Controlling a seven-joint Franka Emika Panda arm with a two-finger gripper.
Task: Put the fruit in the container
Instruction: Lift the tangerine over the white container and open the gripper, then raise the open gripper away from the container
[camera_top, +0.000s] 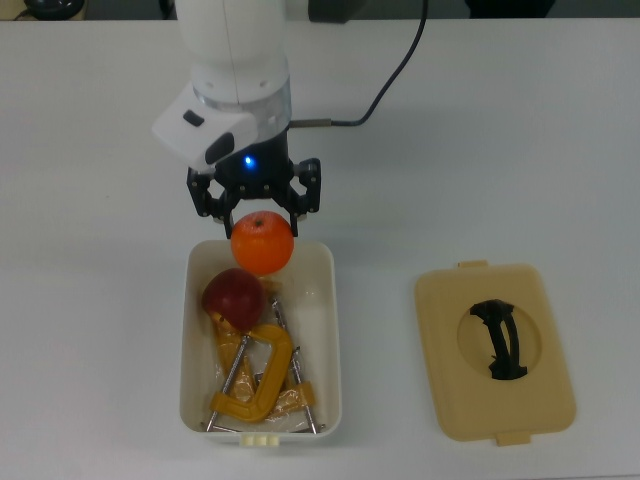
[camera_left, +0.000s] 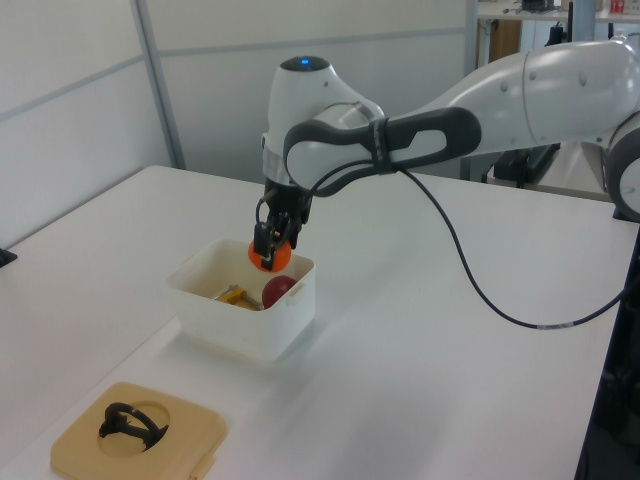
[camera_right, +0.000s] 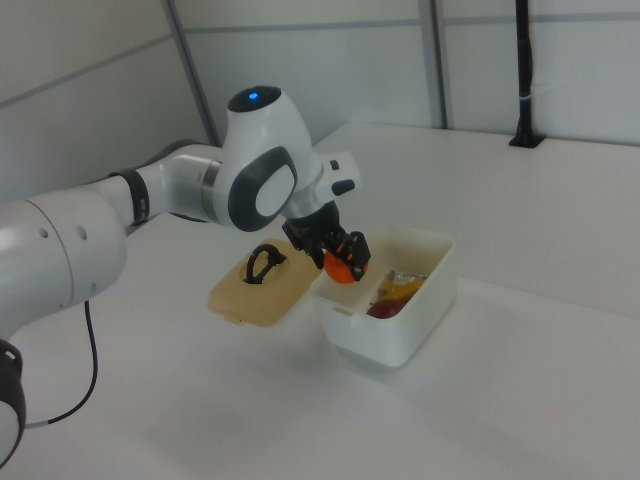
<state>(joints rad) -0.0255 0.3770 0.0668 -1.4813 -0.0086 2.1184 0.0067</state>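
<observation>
Above the tub's (camera_top: 325, 330) rim, the orange (camera_top: 262, 243) sits gripped between the pincer's (camera_top: 256, 205) fingers.

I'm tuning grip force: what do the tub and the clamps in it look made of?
The container looks like smooth white plastic: thin walls, rounded corners, a soft sheen. The clamps look like yellow-painted metal frames with bare steel screws, though that is judged from look alone.

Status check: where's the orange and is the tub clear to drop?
Gripper shut on orange, held above tub's near end. Apple already inside, beside yellow clamps. Nothing blocking the drop.
</observation>
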